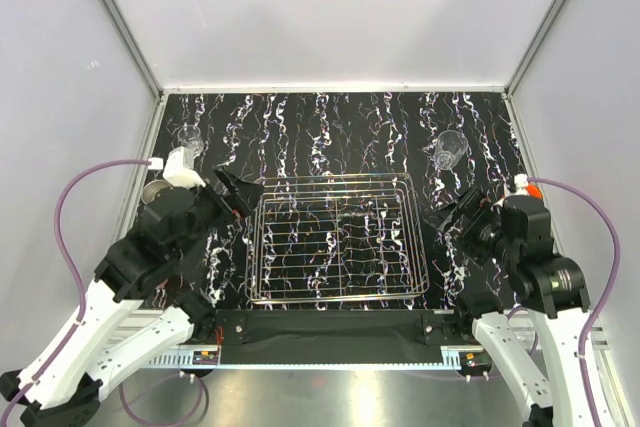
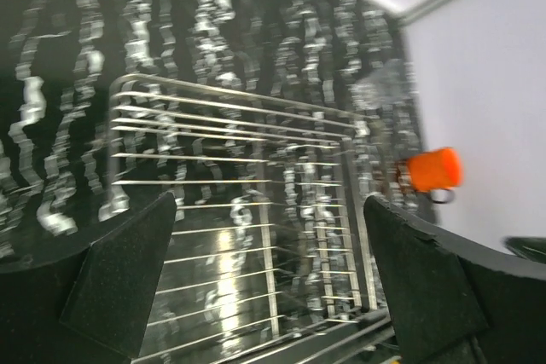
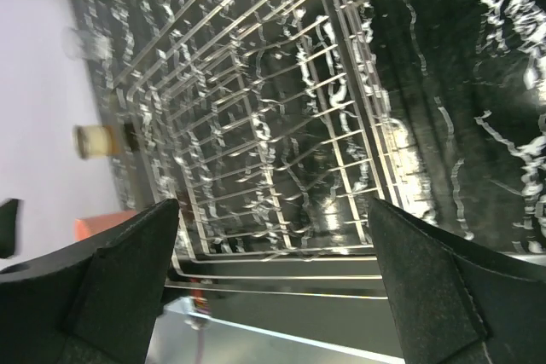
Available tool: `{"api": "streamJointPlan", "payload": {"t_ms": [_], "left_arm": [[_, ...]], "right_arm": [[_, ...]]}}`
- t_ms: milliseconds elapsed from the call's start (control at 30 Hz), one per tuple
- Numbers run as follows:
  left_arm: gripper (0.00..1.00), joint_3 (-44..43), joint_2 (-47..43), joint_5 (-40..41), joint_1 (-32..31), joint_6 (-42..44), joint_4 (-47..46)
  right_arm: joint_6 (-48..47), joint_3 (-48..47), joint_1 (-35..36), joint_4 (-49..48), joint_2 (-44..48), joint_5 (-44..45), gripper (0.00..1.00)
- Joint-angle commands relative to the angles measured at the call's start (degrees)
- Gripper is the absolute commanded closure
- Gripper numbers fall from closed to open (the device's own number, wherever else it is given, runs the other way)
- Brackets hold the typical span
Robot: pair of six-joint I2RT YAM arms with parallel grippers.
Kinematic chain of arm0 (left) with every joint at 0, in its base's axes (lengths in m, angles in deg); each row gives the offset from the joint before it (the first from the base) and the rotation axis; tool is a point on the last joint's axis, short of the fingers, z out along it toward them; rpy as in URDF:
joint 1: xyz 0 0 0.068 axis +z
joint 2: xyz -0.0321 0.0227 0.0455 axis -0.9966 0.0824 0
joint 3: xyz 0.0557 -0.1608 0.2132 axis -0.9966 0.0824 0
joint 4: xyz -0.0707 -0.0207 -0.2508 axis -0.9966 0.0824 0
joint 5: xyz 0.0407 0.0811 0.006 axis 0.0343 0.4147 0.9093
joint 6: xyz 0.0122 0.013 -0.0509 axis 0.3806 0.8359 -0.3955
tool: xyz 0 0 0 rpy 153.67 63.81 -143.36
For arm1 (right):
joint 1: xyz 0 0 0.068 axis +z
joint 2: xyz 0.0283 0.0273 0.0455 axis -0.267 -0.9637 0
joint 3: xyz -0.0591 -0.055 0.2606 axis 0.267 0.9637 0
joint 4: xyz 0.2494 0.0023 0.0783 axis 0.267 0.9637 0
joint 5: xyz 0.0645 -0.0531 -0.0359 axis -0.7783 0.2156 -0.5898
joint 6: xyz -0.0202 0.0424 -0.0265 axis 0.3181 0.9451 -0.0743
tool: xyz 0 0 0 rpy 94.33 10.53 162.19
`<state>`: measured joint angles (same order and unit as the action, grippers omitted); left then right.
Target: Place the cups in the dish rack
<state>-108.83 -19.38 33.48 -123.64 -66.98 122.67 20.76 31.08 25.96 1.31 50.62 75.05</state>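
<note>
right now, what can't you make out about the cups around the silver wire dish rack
small orange cup: top view shows only a sliver behind right arm
cream cup with brown band: top view, partly under left arm
clear glass: left wrist view, motion-blurred

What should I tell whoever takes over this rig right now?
Left gripper: open, empty, at the left of the rack.
Right gripper: open, empty, at the right of the rack.
Rack: mid-table, no cup in it.
Cups on the table: left glass back left, right glass back right, cream cup by the left wall, orange cup by the right wall.
Done: nothing loaded.
Left: every cup.
</note>
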Motion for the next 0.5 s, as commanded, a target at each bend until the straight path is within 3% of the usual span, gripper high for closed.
{"api": "streamJointPlan", "payload": {"t_ms": [0,233,333,467], "left_arm": [[0.01,-5.89,2.6,7.1,-0.22,3.07,7.42],[0.01,-19.42,15.43,13.08,2.41,8.61,20.96],[0.01,-21.62,19.13,8.36,9.69,12.56,20.71],[0.01,-22.77,23.69,-2.37,27.15,16.44,17.46]], "right_arm": [[-8.48,-3.26,-0.11,3.87,-2.87,1.51,0.0],[-14.72,-3.79,-0.11,1.58,-7.44,-5.0,0.0],[-15.96,-4.05,-0.11,0.35,-8.4,-7.03,0.0],[-17.27,-5.37,-0.11,0.87,-10.43,-7.38,0.0]]}}
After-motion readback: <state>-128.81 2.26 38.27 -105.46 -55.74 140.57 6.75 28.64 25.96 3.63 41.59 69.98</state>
